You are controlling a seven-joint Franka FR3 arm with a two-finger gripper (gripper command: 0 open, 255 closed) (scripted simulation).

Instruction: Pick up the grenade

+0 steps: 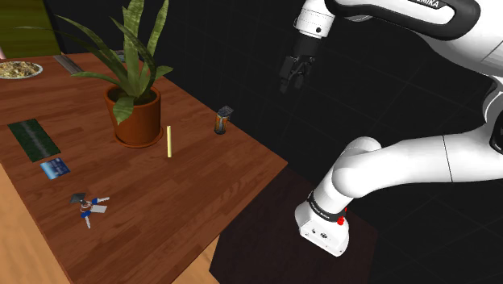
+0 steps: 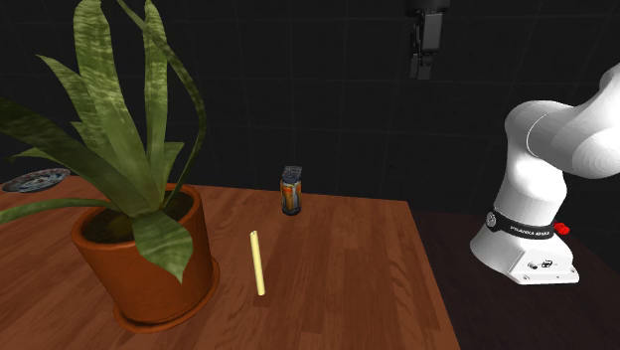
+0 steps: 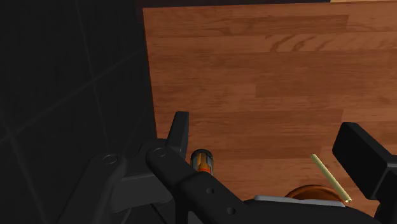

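Hovering high with gripper (image 1: 292,81) fingers apart, empty, located grenade (image 1: 224,119) upright near table (image 1: 201,202) edge, well below; needed sideways move and descent, fingers centred about its narrow body, gentle closing to avoid toppling

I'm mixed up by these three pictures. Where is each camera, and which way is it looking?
Shoulder view: beside the stand, looking down across the wooden table; the white arm and gripper show.
Second exterior view: low by the table, facing the potted plant; the arm's base and gripper show.
Wrist view: on the gripper, looking down at the table between open black fingers.
All three share the grenade and yellow stick.
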